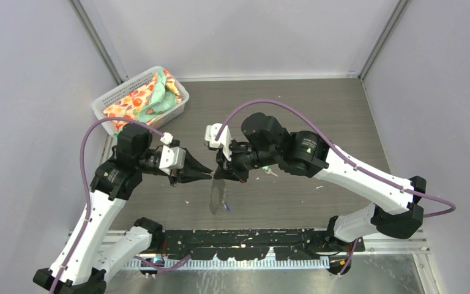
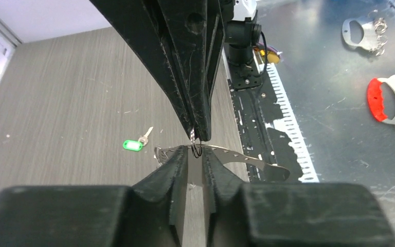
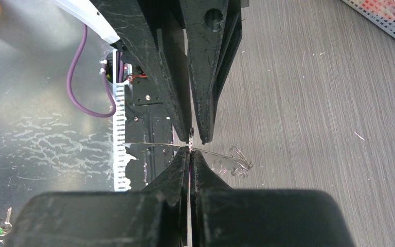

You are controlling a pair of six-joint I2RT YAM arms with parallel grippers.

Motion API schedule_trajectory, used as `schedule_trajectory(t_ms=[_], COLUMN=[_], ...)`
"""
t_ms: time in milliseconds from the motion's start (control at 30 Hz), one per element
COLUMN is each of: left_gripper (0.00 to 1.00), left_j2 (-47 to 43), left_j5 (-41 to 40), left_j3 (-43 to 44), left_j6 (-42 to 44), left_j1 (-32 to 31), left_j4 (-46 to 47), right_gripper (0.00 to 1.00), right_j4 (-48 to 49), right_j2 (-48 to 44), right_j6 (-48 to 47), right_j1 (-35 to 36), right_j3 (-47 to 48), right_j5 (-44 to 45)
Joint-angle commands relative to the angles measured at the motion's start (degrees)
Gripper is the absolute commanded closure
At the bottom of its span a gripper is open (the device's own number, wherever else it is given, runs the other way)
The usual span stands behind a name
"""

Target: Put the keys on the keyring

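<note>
My two grippers meet tip to tip above the middle of the table. The keyring (image 1: 216, 195) hangs from them as a thin grey metal loop. It shows edge-on in the left wrist view (image 2: 247, 157) and the right wrist view (image 3: 221, 159). My right gripper (image 1: 221, 174) (image 3: 190, 150) is shut on it at a small ring. My left gripper (image 1: 210, 176) (image 2: 196, 153) pinches it from the other side, with a narrow gap between its jaws. The green-tagged key (image 2: 133, 145) lies flat on the table, also in the top view (image 1: 268, 172). A blue speck (image 1: 227, 208), probably the blue key, shows at the loop's lower end.
A white mesh basket (image 1: 111, 97) with coloured cloths stands at the back left. A black strip and toothed rail (image 1: 245, 252) run along the near edge. Other keyrings (image 2: 391, 100) lie on the metal surface beyond it.
</note>
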Motion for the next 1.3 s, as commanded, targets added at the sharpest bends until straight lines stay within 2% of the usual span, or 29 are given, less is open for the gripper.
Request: schedule_trajectory(t_ms=[0,67,167,300,333,400,467,533,667,867,967,1267], left_gripper=[0.87,0.9,0.99,1.0,1.0,1.0,1.0,1.0,1.0,1.0,1.0,1.0], left_j2=[0.1,0.3,0.5,0.8,0.7,0.4,-0.2,-1.3,-4.4,-8.8,-10.2,-12.5], left_j5=[1.0,1.5,1.7,3.7,4.3,5.5,8.5,11.1,12.4,15.8,16.3,18.7], left_j3=[1.5,1.6,1.8,1.8,1.7,1.4,1.0,0.4,-2.4,-4.3,-4.7,-5.0], left_j6=[0.9,0.7,0.6,-2.1,-2.1,-2.1,1.1,5.6,8.3,19.2,21.9,22.9], left_j1=[-0.2,-0.2,-0.2,-0.3,-0.3,-0.3,-0.3,-0.3,-0.3,-0.3,-0.3,-0.3], left_j4=[-0.8,-0.7,-0.5,1.6,1.8,2.6,2.6,1.7,7.2,8.4,9.3,14.4], right_gripper=[0.99,0.99,0.99,0.99,0.96,0.8,0.59,0.49,0.45,0.43,0.42,0.4], right_j4=[3.1,3.2,3.4,3.4,3.7,4.3,5.2,6.3,10.2,14.6,16.2,20.1], right_j2=[-2.3,-2.2,-2.2,-1.6,-1.5,-1.9,-3.7,-6.7,-14.7,-25.7,-28.4,-31.9], right_j6=[0.4,0.6,0.7,1.1,1.4,2.1,2.6,2.2,2.5,5.2,6.9,10.7], right_j1=[0.0,0.0,0.0,0.0,0.0,0.0,-0.1,-0.3,-0.8,-2.5,-3.0,-4.1], right_j3=[0.9,0.9,1.0,1.6,1.6,1.0,-0.4,-2.9,-10.1,-19.8,-23.6,-32.6], right_j5=[-0.9,-0.9,-1.0,-1.5,-1.8,-1.4,-1.0,-1.3,2.0,12.7,17.0,28.0])
